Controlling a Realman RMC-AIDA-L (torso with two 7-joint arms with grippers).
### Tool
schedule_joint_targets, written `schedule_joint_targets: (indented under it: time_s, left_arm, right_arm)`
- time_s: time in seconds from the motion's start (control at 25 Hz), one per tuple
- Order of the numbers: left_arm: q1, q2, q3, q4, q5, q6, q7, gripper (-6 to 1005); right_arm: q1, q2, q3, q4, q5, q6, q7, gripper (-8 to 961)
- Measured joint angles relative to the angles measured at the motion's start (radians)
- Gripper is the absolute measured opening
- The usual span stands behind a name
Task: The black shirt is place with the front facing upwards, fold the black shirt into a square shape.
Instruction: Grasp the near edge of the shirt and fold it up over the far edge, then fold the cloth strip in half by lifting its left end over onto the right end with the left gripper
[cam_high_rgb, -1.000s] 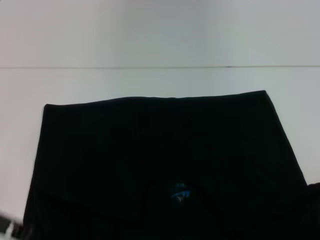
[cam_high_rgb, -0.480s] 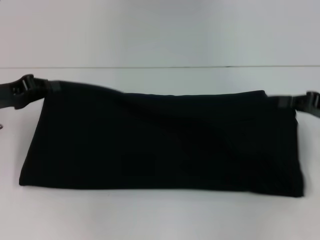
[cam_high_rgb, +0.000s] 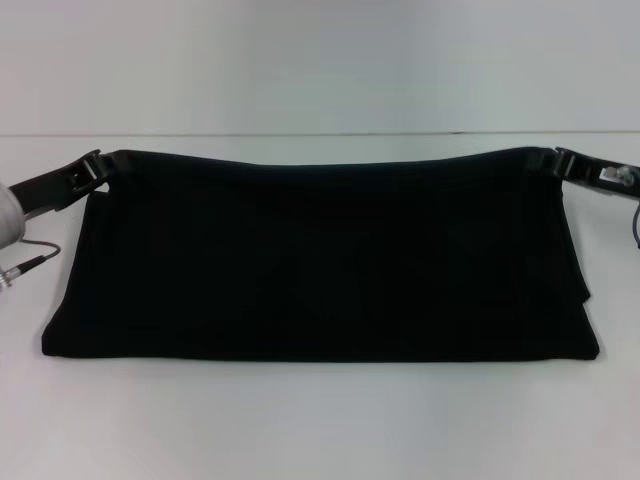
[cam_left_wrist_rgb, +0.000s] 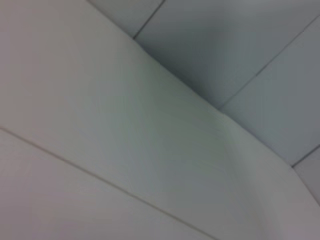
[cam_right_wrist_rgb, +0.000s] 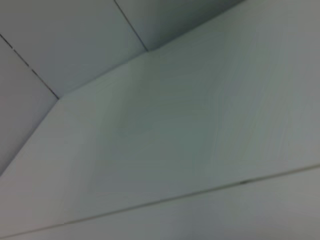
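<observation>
Head view: the black shirt (cam_high_rgb: 320, 260) lies as a wide, shallow band across the white tabletop (cam_high_rgb: 320, 430). A second ago it filled the lower frame as a taller dark sheet with the blue neck label showing; half a second ago both end effectors were already at the far corners. Now the far edge is pulled taut and nearly straight between them, and the label is out of sight. No lettering shows on the exposed face.

Left end effector (cam_high_rgb: 92, 168) is clenched on the far-left corner of the shirt. Right end effector (cam_high_rgb: 560, 160) is clenched on the far-right corner. Both corners look slightly lifted off the surface; the near fold edge rests flat on the tabletop.

Judgement: one lengthwise fold is essentially made, near half carried over onto the far half. The shape is a long rectangle, not yet a square, so at least one crosswise fold remains. The right side shows a stepped, slightly uneven layer edge, which may need aligning before release.

Surface: plain white tabletop with a thin dark seam (cam_high_rgb: 320, 134) running across beyond the shirt. A thin cable (cam_high_rgb: 30, 258) hangs by the left arm.

Wrist views: only pale panels (cam_left_wrist_rgb: 100, 125) and dark joint lines; neither shows the shirt or any fingers.
</observation>
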Motion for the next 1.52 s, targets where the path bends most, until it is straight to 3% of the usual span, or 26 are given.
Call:
schedule_joint_targets:
  time_s: [0.24, 0.6, 0.92, 1.08, 1.2, 1.28, 1.4, 1.52]
  left_arm:
    - [-0.016, -0.031, 0.001, -0.007, -0.083, -0.082, 0.079, 27]
    - [-0.044, -0.079, 0.012, -0.01, -0.094, -0.208, 0.13, 52]
    - [-0.035, -0.092, 0.008, -0.011, -0.151, -0.286, 0.176, 142]
    - [-0.014, -0.076, 0.012, -0.022, -0.16, -0.269, 0.164, 246]
    - [0.037, -0.047, 0.01, -0.035, -0.164, -0.156, 0.139, 415]
    - [0.049, -0.039, 0.008, -0.036, -0.168, -0.112, 0.134, 528]
    - [0.105, -0.005, 0.027, -0.038, -0.166, 0.059, 0.036, 647]
    - [0.172, 0.055, 0.11, -0.029, -0.158, 0.23, -0.114, 766]
  right_arm:
    - [0.018, 0.01, 0.0, 0.005, 0.042, 0.048, -0.038, 49]
    - [0.065, 0.049, -0.002, 0.074, 0.05, 0.222, -0.199, 50]
    - [0.048, 0.048, -0.002, 0.102, 0.192, 0.261, -0.298, 276]
    - [0.021, 0.043, -0.002, 0.095, 0.217, 0.217, -0.305, 363]
    - [-0.011, 0.034, 0.001, 0.084, 0.219, 0.133, -0.319, 428]
    - [-0.035, 0.03, 0.003, 0.067, 0.22, 0.07, -0.329, 486]
    - [-0.078, 0.027, -0.009, 0.034, 0.217, -0.086, -0.403, 595]
    - [-0.122, 0.024, -0.064, 0.026, 0.212, -0.293, -0.611, 712]
